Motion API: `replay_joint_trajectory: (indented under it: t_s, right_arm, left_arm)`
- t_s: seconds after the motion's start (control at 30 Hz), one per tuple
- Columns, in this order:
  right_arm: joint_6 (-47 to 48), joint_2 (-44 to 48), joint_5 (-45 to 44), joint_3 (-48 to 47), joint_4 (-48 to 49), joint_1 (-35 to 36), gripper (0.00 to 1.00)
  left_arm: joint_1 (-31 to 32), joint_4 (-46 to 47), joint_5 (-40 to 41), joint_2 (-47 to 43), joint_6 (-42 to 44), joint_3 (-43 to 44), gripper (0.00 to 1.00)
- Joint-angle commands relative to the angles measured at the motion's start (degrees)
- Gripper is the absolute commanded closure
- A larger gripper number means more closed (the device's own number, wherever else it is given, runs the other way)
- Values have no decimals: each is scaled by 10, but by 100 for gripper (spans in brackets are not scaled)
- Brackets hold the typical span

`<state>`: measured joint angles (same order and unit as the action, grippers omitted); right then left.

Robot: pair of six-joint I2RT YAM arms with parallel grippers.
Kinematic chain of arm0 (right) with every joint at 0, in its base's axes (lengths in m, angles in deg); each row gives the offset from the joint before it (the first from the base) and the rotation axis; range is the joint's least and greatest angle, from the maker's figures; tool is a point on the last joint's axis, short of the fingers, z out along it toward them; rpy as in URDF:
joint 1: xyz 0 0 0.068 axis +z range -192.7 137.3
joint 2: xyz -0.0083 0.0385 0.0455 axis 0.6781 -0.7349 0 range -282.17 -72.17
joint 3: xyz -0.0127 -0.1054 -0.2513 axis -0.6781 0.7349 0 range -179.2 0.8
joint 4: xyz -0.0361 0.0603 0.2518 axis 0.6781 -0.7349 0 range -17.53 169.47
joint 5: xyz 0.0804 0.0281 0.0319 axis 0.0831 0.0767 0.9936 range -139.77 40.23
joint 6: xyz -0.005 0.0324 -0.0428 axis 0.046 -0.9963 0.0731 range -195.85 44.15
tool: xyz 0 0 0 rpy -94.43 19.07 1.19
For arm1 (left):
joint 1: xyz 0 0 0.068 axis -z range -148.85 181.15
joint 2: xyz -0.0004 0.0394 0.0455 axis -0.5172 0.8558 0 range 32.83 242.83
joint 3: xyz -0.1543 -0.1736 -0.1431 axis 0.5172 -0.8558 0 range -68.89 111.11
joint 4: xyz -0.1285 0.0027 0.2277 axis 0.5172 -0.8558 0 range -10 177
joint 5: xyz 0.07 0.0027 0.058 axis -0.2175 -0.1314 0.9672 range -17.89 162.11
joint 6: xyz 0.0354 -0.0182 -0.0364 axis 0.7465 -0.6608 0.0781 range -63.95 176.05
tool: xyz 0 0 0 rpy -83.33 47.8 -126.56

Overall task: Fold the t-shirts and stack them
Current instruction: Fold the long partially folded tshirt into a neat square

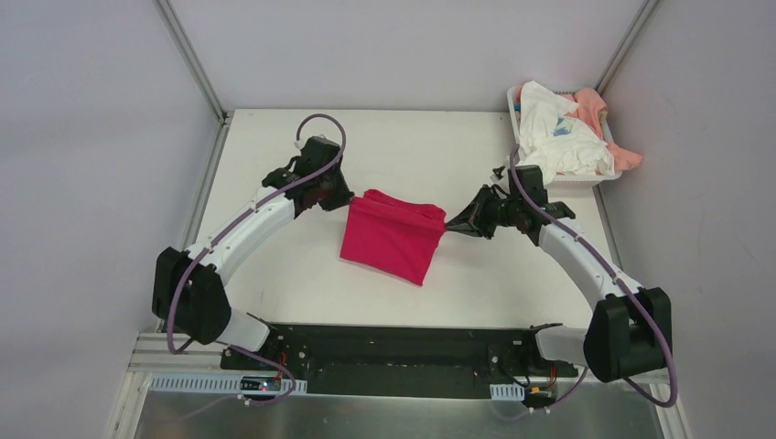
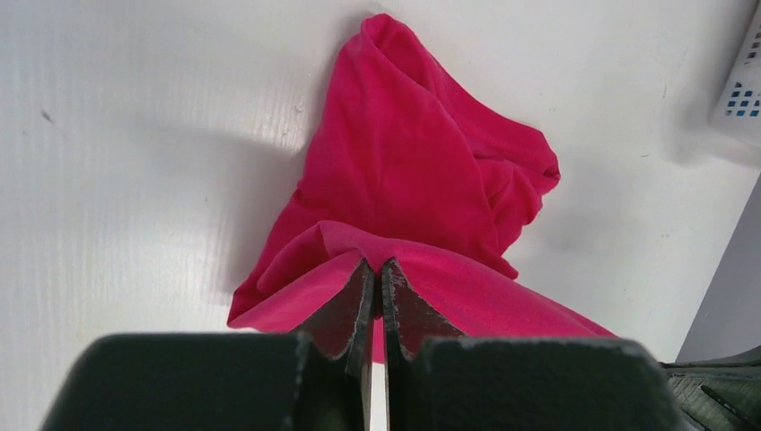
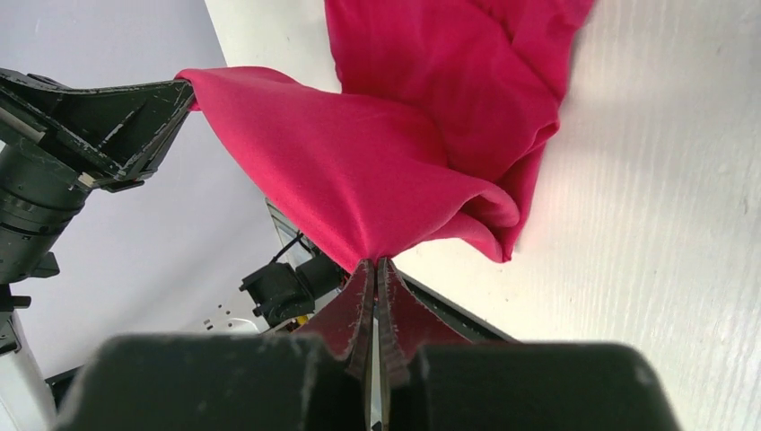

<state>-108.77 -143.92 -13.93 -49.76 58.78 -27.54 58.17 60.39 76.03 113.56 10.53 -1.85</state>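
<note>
The magenta-red t-shirt [image 1: 395, 236] lies partly folded in the middle of the table, its far edge lifted. My left gripper [image 1: 349, 198] is shut on its far left corner; in the left wrist view [image 2: 377, 266] the cloth [image 2: 422, 162] runs out from between the closed jaws. My right gripper [image 1: 448, 221] is shut on its far right corner; the right wrist view [image 3: 373, 264] shows the shirt [image 3: 395, 153] stretched from its jaws to the left gripper's fingers [image 3: 135, 117]. White t-shirts [image 1: 558, 137], one with blue print, and a peach-pink one [image 1: 604, 119] are heaped in the basket.
The white plastic basket [image 1: 567, 180] stands at the table's far right corner, close behind my right arm; its edge shows in the left wrist view [image 2: 740, 85]. Grey walls close in the table at the back and on both sides. The arm bases sit at the near edge.
</note>
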Motion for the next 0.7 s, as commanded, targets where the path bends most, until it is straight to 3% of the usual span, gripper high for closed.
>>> replay_joint_trajectory:
  t_s: [0.0, 0.67]
  right_arm:
    - [2, -31, 6, -26, 29, -22, 100]
    - [-25, -217, 17, -71, 124, -55, 100]
  left_arm:
    - [-29, 6, 16, 49, 34, 48, 100]
    - [-70, 9, -87, 265, 63, 182, 100]
